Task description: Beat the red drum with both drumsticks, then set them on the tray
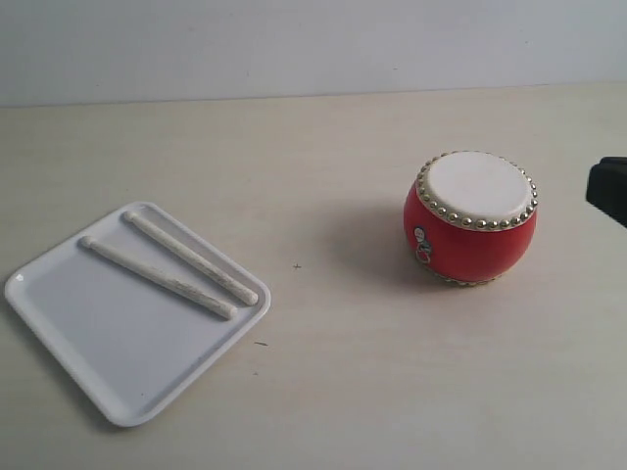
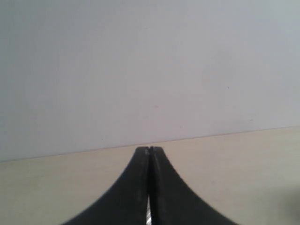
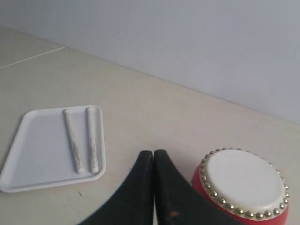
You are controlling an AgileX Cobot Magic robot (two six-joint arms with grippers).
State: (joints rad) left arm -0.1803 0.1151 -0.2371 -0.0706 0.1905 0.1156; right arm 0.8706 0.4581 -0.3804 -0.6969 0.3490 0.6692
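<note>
The red drum (image 1: 470,219) (image 3: 241,190) stands upright on the table at the right, its off-white skin ringed with gold studs. Two off-white drumsticks (image 1: 189,257) (image 3: 74,140) lie side by side on the white tray (image 1: 108,352) (image 3: 40,152) at the front left. My right gripper (image 3: 153,152) is shut and empty, hovering beside the drum; a dark piece of that arm (image 1: 607,189) shows at the exterior view's right edge. My left gripper (image 2: 149,149) is shut and empty, facing the wall over bare table. It is outside the exterior view.
A pale wooden table (image 1: 323,176) carries everything, with a plain light wall (image 1: 294,39) behind its far edge. A broad strip of tabletop lies between tray and drum.
</note>
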